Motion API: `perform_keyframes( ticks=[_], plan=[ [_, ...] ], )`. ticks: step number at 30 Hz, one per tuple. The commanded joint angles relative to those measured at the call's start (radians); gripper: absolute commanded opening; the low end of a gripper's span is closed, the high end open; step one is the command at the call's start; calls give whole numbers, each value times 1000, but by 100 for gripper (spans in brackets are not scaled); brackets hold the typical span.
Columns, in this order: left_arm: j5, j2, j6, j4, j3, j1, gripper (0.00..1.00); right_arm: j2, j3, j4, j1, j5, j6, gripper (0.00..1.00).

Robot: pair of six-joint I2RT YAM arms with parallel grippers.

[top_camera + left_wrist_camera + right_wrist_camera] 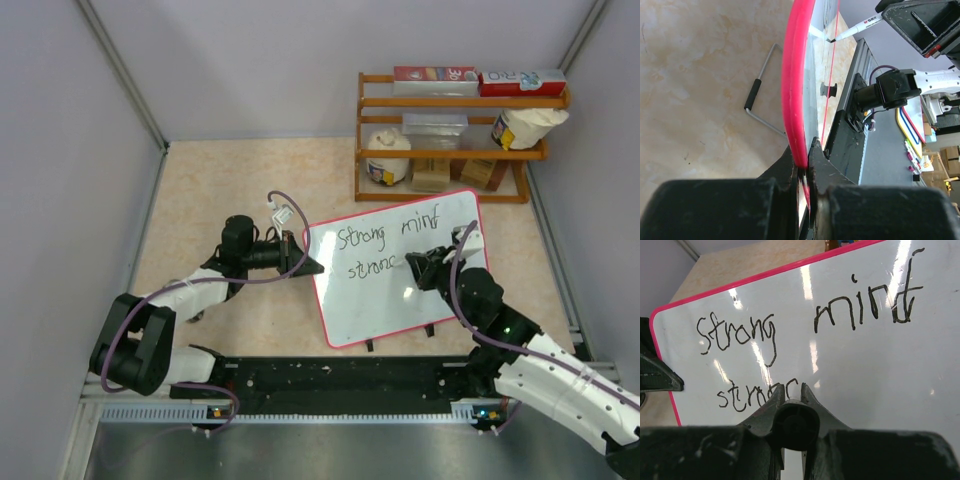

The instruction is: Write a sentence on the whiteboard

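A large rectangular glossy white whiteboard (425,300) with a thin red rounded-corner frame sits on the beige speckled table (230,180), right of the middle. It is turned slightly askew, with its right side running farther back. Two small black feet (370,345) show at its near edge. The sentence (365,238), in thin black handwriting, runs across the board's far half. Its top line reads "Strong mind". The second line (747,396), just nearer, reads "stron" followed by one unfinished curved letter that is partly hidden.
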Motion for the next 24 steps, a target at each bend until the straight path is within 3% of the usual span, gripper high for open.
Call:
perform_keyframes(
  ticks=[1, 24],
  plan=[
    [-119, 6, 198, -58, -31, -12, 0, 3, 1, -27, -11, 67, -2, 0],
    [-121, 0, 201, -59, -36, -12, 0, 72, 62, 33, -14, 83, -24, 0]
  ],
)
